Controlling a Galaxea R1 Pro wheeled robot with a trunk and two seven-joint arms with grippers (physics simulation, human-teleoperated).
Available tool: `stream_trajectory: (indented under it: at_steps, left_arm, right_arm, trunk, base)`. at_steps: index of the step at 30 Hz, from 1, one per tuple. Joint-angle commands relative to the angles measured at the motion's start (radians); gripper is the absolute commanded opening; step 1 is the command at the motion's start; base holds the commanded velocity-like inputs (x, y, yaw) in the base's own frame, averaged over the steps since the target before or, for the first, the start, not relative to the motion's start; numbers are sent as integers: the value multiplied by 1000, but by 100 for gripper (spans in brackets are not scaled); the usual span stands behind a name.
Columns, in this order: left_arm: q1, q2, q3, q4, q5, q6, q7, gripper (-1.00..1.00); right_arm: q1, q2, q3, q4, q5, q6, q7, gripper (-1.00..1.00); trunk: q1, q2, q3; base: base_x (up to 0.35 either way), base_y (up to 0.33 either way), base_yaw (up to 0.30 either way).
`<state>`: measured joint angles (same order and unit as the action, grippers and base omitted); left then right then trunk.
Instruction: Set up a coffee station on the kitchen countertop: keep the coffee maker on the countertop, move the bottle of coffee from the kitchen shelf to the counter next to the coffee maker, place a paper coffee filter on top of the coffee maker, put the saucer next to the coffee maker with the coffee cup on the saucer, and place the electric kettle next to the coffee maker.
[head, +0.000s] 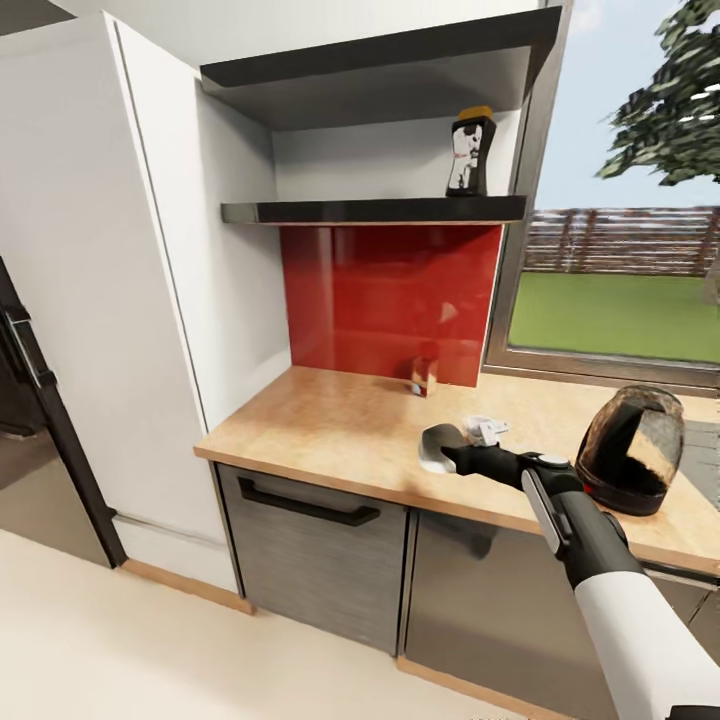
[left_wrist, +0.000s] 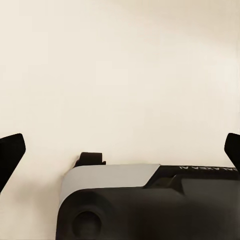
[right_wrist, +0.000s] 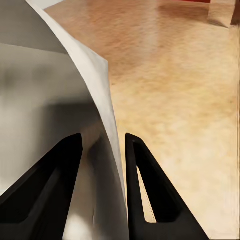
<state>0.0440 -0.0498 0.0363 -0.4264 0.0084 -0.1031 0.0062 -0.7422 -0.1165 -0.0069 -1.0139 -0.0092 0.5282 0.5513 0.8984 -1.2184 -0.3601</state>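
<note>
Head view: right gripper out over the wooden countertop, holding a pale saucer above the counter. Coffee maker sits to its right, near the counter edge. Bottle of coffee not yet moved, up on the black shelf. Small cup-like item by the red backsplash; too small to name.

Left wrist view: left gripper spread wide, nothing between the tips, pale floor beyond.

Right wrist view: fingers pinch only the saucer's thin edge. Risk, as I judge it: smooth saucer could slip or tilt during the carry, or catch on the coffee maker.
</note>
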Motion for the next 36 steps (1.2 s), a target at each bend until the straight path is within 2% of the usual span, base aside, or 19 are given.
stream_trajectory:
  at_steps: [1, 8, 24, 36]
  left_arm:
    - [0, -1, 4, -2, 1, -1, 0, 100]
    - [0, -1, 4, -2, 1, -1, 1, 100]
    - [0, -1, 4, 0, 1, 0, 0, 100]
    - [0, -1, 4, 0, 1, 0, 0, 100]
  right_arm:
    - [0, 0, -1, -1, -2, 7, 3, -100]
    - [0, 0, -1, -2, -2, 7, 3, -100]
    - [0, 0, -1, -2, -2, 16, 4, -100]
    - [0, 0, -1, -2, -2, 16, 4, -100]
  trunk:
    - [0, -1, 0]
    - [0, -1, 3]
    - [0, -1, 3]
    - [0, -1, 3]
  base:
    - [0, 0, -153]
    - [0, 0, -139]
    - [0, 30, -8]
    - [0, 22, -162]
